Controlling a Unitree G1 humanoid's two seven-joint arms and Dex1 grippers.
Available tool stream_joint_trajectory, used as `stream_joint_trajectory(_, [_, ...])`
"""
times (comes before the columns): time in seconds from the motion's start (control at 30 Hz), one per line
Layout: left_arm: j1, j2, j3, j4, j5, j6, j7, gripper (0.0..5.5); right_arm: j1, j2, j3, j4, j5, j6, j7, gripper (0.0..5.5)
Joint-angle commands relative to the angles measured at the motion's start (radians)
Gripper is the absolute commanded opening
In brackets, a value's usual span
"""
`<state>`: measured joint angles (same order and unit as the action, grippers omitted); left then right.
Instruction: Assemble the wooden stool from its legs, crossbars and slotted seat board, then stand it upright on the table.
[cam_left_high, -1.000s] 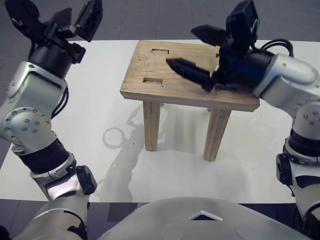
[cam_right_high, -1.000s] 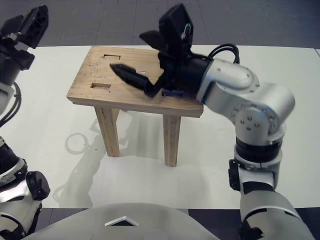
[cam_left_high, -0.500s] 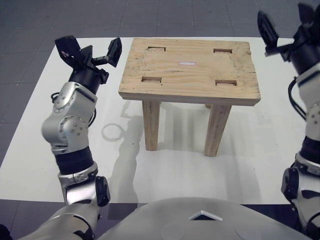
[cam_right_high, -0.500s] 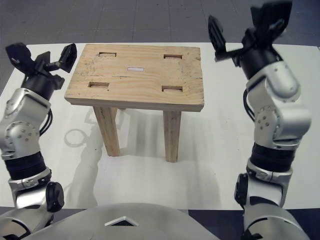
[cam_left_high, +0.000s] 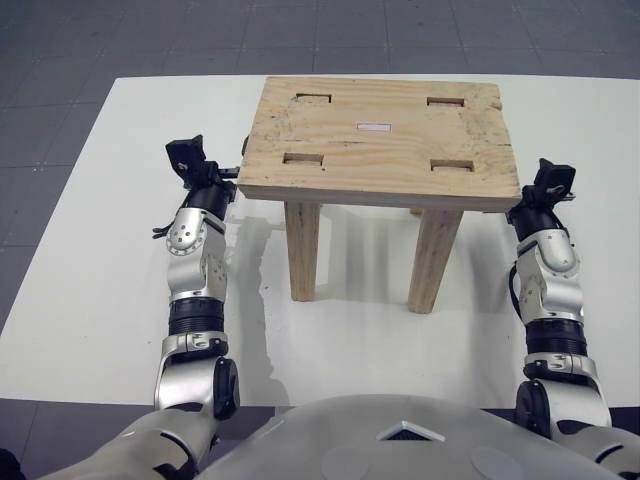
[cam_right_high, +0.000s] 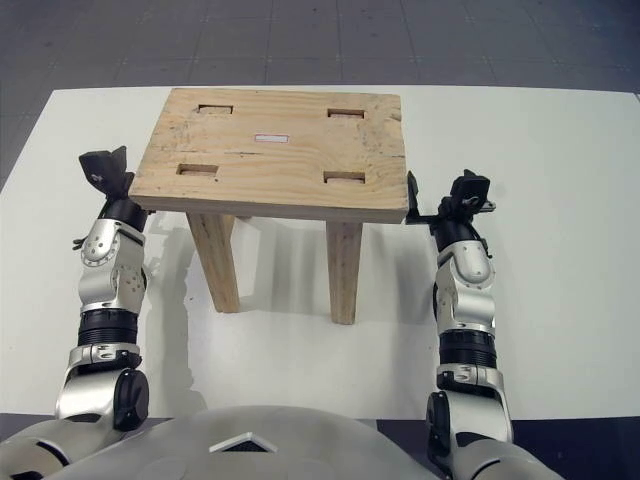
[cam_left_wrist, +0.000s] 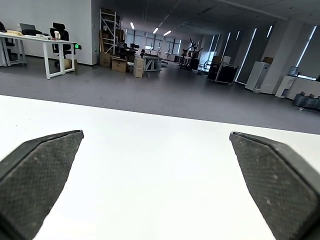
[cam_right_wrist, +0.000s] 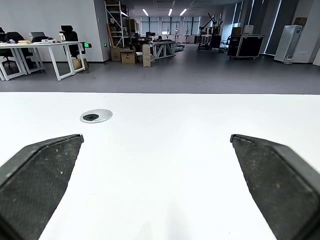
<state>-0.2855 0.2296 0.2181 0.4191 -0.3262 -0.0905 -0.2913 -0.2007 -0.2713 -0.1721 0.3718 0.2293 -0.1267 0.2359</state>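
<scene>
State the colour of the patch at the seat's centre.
The patch is white, on the pale wood seat; best in left eye view.

The white, flat rectangular surface (cam_left_high: 110, 270) has dark grey tiled floor (cam_left_high: 150, 40) beyond its far and left edges. A pale wooden stool (cam_left_high: 380, 140) with a slotted rectangular seat board stands upright on the surface, in the middle and towards the far edge. Its two near legs (cam_left_high: 302, 250) are planted on the white top, and its shadow falls beneath it. A small round silver grommet (cam_right_wrist: 96, 116) with a dark centre sits flush in the surface.
</scene>
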Motion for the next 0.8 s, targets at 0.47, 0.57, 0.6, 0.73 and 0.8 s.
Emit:
stream_joint_trajectory(0.47, [-0.027, 0.002, -0.003, 0.166, 0.13, -0.152, 0.043, 5.5, -0.024, 0.027, 0.003, 0.109, -0.065, -0.084, -0.005, 5.49])
stream_joint_trajectory(0.57, [-0.036, 0.0, 0.0, 0.191, 0.15, -0.178, 0.082, 5.5, -0.035, 0.026, 0.001, 0.133, -0.073, -0.098, -0.006, 5.49])
stream_joint_trajectory(0.6, [-0.041, -0.002, 0.002, 0.202, 0.155, -0.186, 0.094, 5.5, -0.04, 0.026, -0.001, 0.145, -0.075, -0.104, -0.006, 5.49])
stream_joint_trajectory(0.73, [-0.055, -0.004, 0.004, 0.234, 0.169, -0.217, 0.123, 5.5, -0.051, 0.022, -0.002, 0.173, -0.083, -0.123, -0.009, 5.49])
stream_joint_trajectory(0.8, [-0.061, -0.002, 0.001, 0.246, 0.171, -0.226, 0.121, 5.5, -0.052, 0.021, -0.002, 0.178, -0.085, -0.13, -0.011, 5.49])
